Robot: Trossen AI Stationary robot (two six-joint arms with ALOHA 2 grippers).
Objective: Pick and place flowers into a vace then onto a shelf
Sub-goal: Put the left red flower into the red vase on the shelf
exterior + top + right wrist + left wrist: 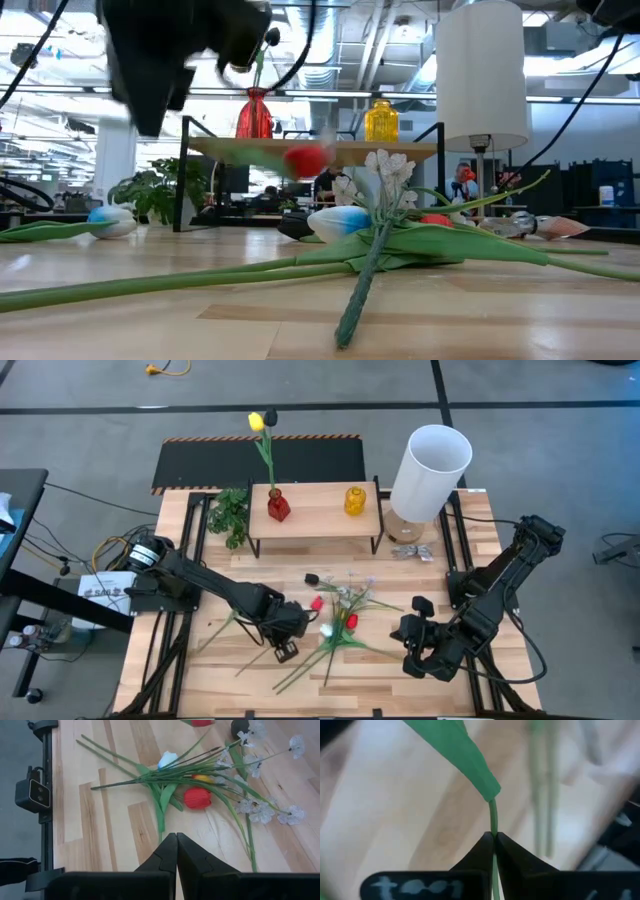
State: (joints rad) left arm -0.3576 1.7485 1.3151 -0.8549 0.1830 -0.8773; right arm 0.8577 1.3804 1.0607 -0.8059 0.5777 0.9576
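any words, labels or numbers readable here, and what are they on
None can be read.
White marks on the left gripper body: too blurred to read.
White label on the box beside the table: too small to read.
No print shows on the vases, lamp or shelf.

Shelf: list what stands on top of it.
On the shelf stand a red vase holding a yellow tulip and a dark one, and an empty-looking yellow vase. Vase interiors are hidden.
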